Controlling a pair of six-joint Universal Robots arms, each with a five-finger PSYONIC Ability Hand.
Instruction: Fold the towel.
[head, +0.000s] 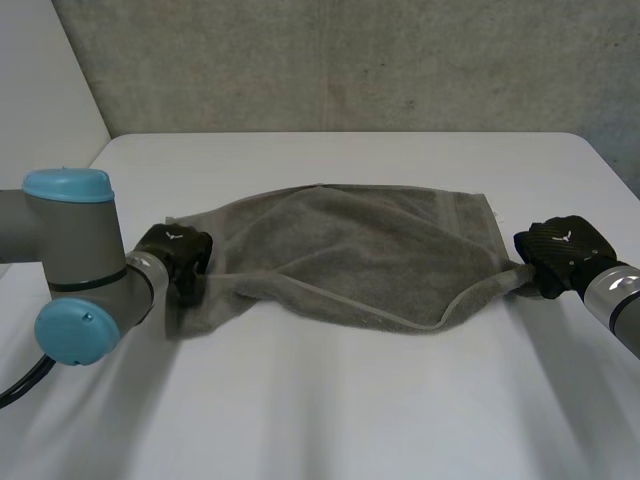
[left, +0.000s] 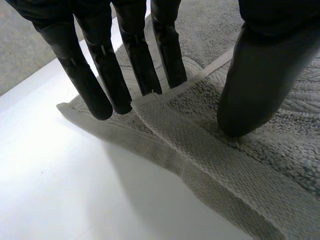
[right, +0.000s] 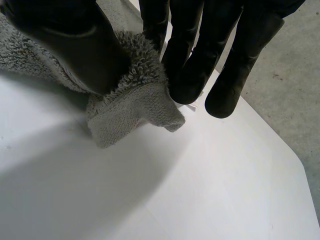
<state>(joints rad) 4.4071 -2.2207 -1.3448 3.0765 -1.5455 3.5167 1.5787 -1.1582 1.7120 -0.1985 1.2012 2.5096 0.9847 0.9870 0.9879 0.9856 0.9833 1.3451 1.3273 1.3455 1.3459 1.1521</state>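
The left hand (left: 255, 85) is partly open over one corner of the soft grey terry towel (head: 360, 250). The hem lies loose between the nearly straight fingers (left: 140, 60) behind it and the thumb. The right hand (right: 60, 40) is closed on the opposite corner, where a small bunch of cloth is squeezed between the thumb and the fingers (right: 190, 65). The tip of that corner hangs out below the fingertips.

Between the two hands the towel is stretched over the white table (head: 330, 410), so its long axis is seen to run from one hand to the other. The hem sags in a shallow curve midway between the hands. The rest of the cloth is spread beyond the hands, and its far edge lies flat on the table.

The towel is judged to be light, limp and not slippery, because the rough loops give good friction. It cannot be pushed into place; it can only be pulled and draped. The best places to hold it are considered to be the corners, on the thicker hem, as the right hand does now. If the two corners are not carried at equal height and speed, a skewed fold can be expected. The sagging middle may also touch down first and leave a wrinkle.
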